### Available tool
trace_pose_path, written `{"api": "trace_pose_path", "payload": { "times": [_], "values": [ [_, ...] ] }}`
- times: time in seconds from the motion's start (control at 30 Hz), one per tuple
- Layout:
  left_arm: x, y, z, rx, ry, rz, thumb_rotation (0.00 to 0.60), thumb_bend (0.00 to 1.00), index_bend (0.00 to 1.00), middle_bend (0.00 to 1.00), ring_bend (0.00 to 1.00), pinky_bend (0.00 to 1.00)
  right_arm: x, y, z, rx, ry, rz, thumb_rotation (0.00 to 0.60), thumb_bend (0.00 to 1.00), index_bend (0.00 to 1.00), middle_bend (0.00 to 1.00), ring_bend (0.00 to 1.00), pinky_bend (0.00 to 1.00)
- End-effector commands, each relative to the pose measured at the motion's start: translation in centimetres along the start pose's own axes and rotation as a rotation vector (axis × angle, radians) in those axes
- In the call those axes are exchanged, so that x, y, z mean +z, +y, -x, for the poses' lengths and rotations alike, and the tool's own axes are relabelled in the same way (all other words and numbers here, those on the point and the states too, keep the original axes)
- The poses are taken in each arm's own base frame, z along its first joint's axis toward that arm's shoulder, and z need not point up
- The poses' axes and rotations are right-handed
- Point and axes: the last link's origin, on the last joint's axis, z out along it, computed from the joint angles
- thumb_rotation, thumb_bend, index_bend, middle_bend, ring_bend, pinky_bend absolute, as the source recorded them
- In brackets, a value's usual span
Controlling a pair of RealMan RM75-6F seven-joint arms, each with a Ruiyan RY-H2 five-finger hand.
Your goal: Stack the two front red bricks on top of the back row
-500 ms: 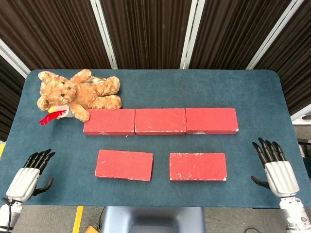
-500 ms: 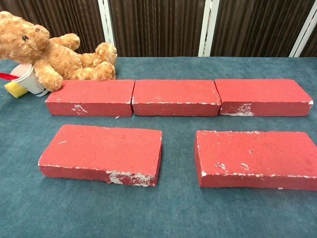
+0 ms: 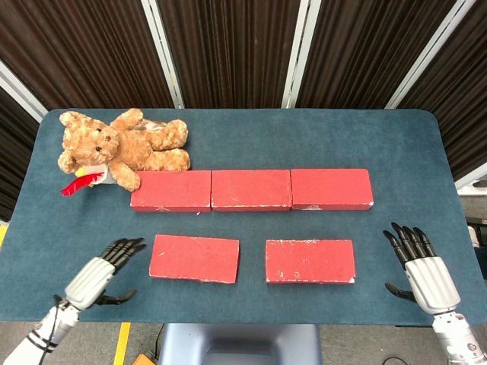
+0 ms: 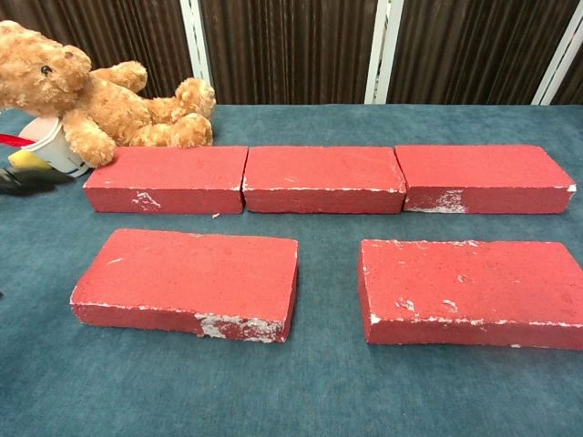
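Observation:
Two red bricks lie flat in the front row: the front left brick (image 3: 194,258) (image 4: 187,283) and the front right brick (image 3: 310,261) (image 4: 470,291). Behind them a back row of three red bricks (image 3: 251,189) (image 4: 321,178) runs end to end. My left hand (image 3: 97,274) hovers left of the front left brick, fingers spread, holding nothing; its dark fingertips (image 4: 27,177) blur at the chest view's left edge. My right hand (image 3: 421,266) is open to the right of the front right brick, apart from it.
A brown teddy bear (image 3: 122,148) (image 4: 86,96) lies at the back left, touching the left end of the back row, with a white cup (image 4: 50,146) and a yellow sponge beside it. The blue table (image 3: 251,141) ends just below the hands.
My left hand has moved right and inward toward the front left brick. My right hand has shifted slightly left toward the front right brick. The bricks have not moved.

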Motion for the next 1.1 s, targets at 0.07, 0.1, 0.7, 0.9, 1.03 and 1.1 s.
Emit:
{"api": "trace_pose_path", "payload": {
  "times": [0.07,0.1,0.7,0.9,1.03,1.1],
  "values": [
    [2.6,0.5,1.6,-0.043,-0.107,0.007,0.600,0.26,0.00,0.00,0.00,0.00,0.0,0.2,-0.4,0.020,0.003,-0.002,0.600,0.13,0.00,0.00,0.00,0.00],
    [3.0,0.7,2.0,-0.058,-0.123,0.014,0.600,0.26,0.00,0.00,0.00,0.00,0.0,0.3,-0.4,0.022,0.003,-0.002,0.600,0.13,0.00,0.00,0.00,0.00],
    [9.2,-0.7,3.5,0.099,-0.145,-0.007,0.600,0.26,0.00,0.00,0.00,0.00,-0.3,0.5,-0.5,0.051,-0.053,-0.028,0.600,0.13,0.00,0.00,0.00,0.00],
    [9.8,-1.1,3.4,0.095,-0.169,-0.018,0.600,0.26,0.00,0.00,0.00,0.00,-0.4,0.6,-0.6,0.058,-0.062,-0.026,0.600,0.13,0.00,0.00,0.00,0.00],
    [10.1,-1.3,3.3,0.109,-0.198,-0.026,0.600,0.26,0.00,0.00,0.00,0.00,-0.6,0.3,-0.5,0.073,-0.099,-0.059,0.600,0.13,0.00,0.00,0.00,0.00],
    [10.3,-1.2,3.3,0.104,-0.213,-0.026,0.600,0.26,0.00,0.00,0.00,0.00,-0.7,0.2,-0.5,0.077,-0.110,-0.071,0.600,0.13,0.00,0.00,0.00,0.00]
  ]
}}
